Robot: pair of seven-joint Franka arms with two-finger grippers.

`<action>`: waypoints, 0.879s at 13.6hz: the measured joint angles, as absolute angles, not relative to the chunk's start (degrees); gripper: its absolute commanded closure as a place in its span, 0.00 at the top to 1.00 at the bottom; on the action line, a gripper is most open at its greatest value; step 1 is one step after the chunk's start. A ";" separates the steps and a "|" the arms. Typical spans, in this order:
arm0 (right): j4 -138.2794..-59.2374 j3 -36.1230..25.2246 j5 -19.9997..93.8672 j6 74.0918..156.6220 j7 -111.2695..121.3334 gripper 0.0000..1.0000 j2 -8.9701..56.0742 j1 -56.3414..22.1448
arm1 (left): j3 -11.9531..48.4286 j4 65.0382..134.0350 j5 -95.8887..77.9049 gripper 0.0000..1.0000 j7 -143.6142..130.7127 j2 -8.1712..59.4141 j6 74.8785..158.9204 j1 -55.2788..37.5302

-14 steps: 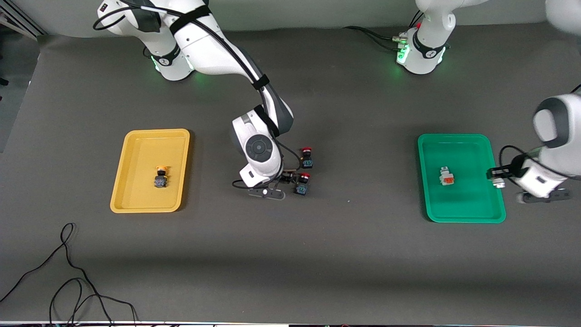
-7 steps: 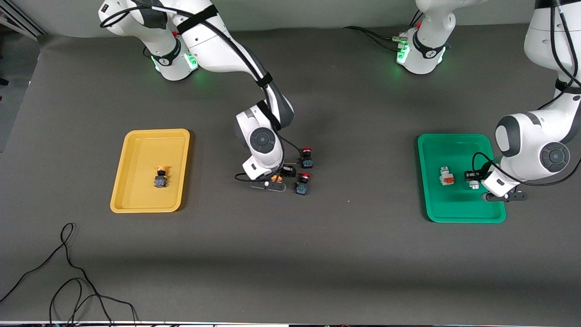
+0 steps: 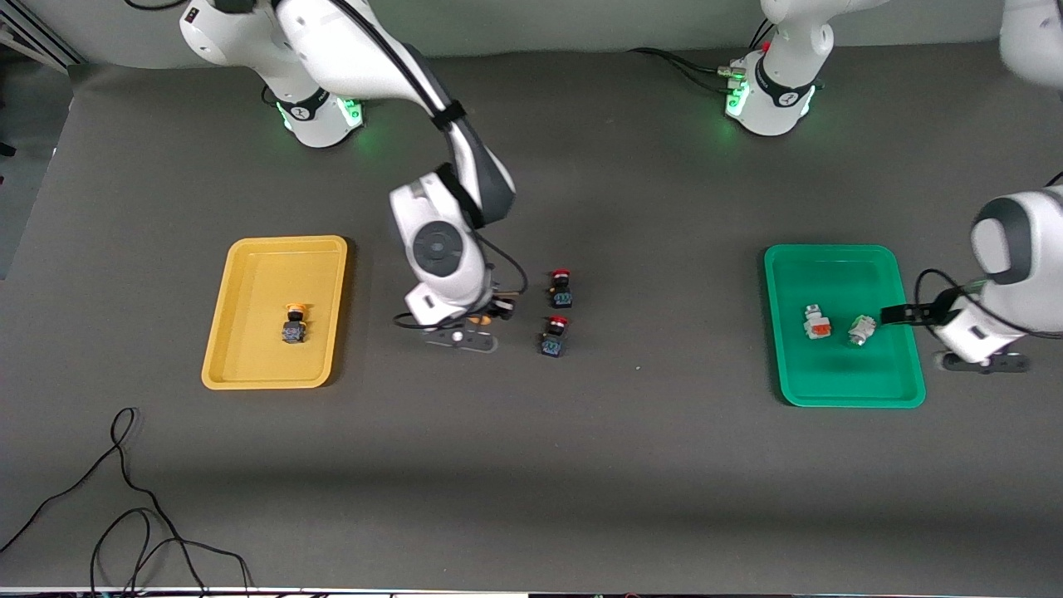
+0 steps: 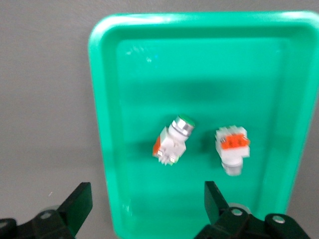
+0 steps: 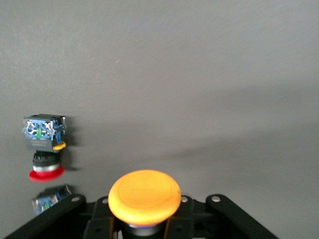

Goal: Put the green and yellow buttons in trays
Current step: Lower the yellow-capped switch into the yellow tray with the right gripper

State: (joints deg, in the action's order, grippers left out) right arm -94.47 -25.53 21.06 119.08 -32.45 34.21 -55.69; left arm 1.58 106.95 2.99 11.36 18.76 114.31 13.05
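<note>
The yellow tray [image 3: 264, 274] holds one orange-yellow capped button [image 3: 293, 324]. My right gripper [image 3: 492, 312] is shut on a second orange-yellow capped button [image 5: 144, 196] and holds it above the table beside the two red-capped buttons. The green tray [image 3: 830, 378] holds the white orange-faced button [image 3: 816, 322] and the white green-trimmed button [image 3: 861, 330], lying on its side. My left gripper [image 3: 901, 315] is open and empty above the tray's rim toward the left arm's end. In the left wrist view the gripper [image 4: 147, 206] sits over the tray [image 4: 199, 74], apart from both buttons [image 4: 173, 142] [image 4: 232, 149].
Two red-capped dark buttons [image 3: 562, 288] [image 3: 552, 336] stand on the table between the trays; they also show in the right wrist view [image 5: 44, 144] [image 5: 50, 198]. A black cable [image 3: 124, 498] lies near the front edge at the right arm's end.
My left gripper let go of the green-trimmed button in the green tray and drew back to the rim. My right gripper rose with the orange-yellow button and moved toward the yellow tray.
</note>
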 measured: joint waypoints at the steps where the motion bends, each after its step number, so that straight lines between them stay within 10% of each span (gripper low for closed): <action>1: -94.54 -28.20 21.06 115.20 -28.18 0.00 32.38 -55.63 | 1.76 104.19 2.96 1.00 11.36 17.51 109.87 13.05; 5: -97.03 -42.14 21.07 106.42 -6.80 0.00 28.60 -55.23 | 2.05 93.89 2.02 1.00 11.36 14.39 96.10 13.06; 12: -113.11 -61.14 21.10 114.25 22.83 0.00 26.31 -54.42 | 3.21 91.69 0.10 1.00 11.04 6.21 88.78 10.00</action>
State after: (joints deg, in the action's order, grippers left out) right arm -113.11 -61.14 21.10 114.25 22.83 26.31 -54.42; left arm 3.21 91.69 0.10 11.04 6.21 88.78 10.00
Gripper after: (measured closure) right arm 0.907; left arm 0.000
